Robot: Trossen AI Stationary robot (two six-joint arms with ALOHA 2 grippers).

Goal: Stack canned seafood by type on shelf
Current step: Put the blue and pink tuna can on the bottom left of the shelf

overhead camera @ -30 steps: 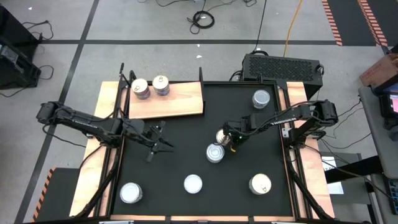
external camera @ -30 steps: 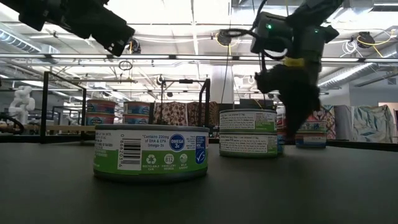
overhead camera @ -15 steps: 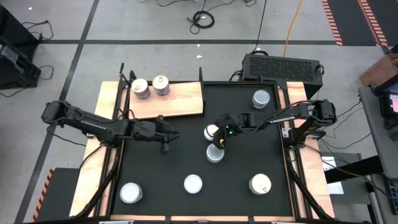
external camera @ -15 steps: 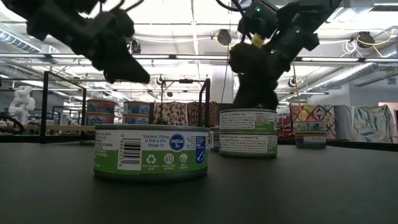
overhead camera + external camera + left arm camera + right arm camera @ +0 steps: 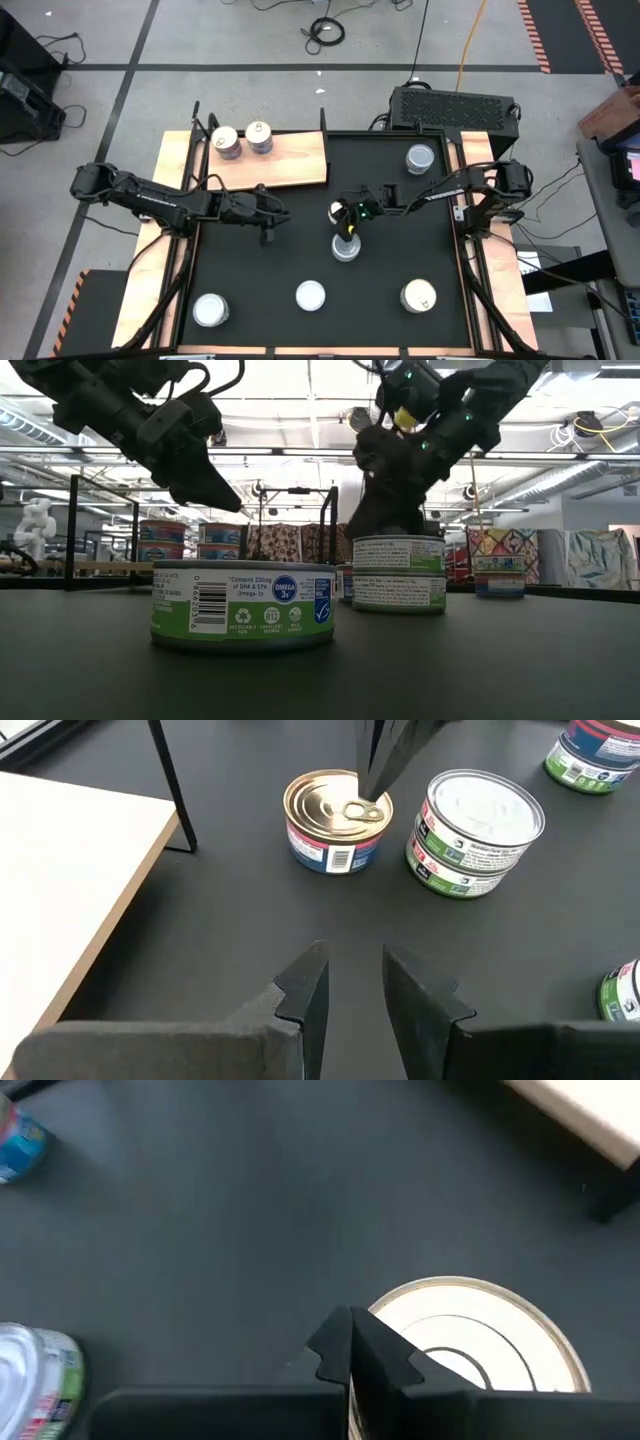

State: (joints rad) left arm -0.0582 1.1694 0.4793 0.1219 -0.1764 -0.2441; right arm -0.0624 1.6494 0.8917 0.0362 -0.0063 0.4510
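Left wrist view: gold-top tin (image 5: 338,820) on tabletop (image 5: 200,940) straight ahead of your left claw (image 5: 352,982), part open, empty. Right claw (image 5: 347,213) shut, tip over tin's lid. Shelf (image 5: 290,160) nearer left arm.

Glossy metal tin (image 5: 338,821) (matt tabletop (image 5: 200,940))

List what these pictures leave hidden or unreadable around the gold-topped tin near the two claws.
- Gold-topped round metal tin: right claw covers part of the pull-tab, left wrist view.
- Same tin: bottom edge cuts off its lid, right wrist view.
- Label text: too small, high view.
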